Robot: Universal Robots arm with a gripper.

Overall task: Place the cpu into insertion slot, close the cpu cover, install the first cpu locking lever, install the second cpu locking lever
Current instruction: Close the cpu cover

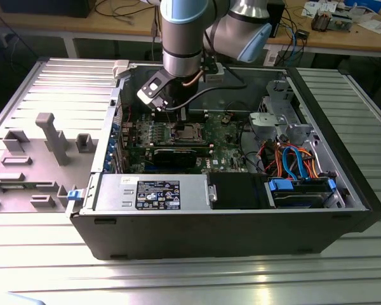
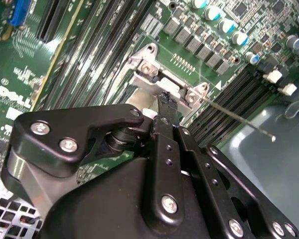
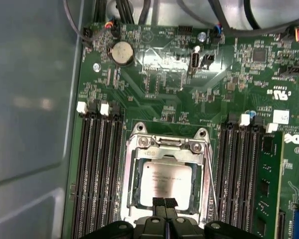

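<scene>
In the first wrist view the cpu, a small silver-grey square, lies flat in the insertion slot on the green board. The cpu cover, a thin metal frame with a square window, lies down around it. A thin wire locking lever runs along one side of the socket. The second wrist view shows this lever sticking out free over the memory slots. My gripper is shut with nothing between its fingers, its tips just above the cpu's near edge. In the exterior view the gripper hangs over the socket.
Long black memory slots flank the socket on both sides. A coin battery and cables sit further along the board. In the exterior view a black card, power supply, cable bundle and drive cage crowd the case; a grey fixture stands outside.
</scene>
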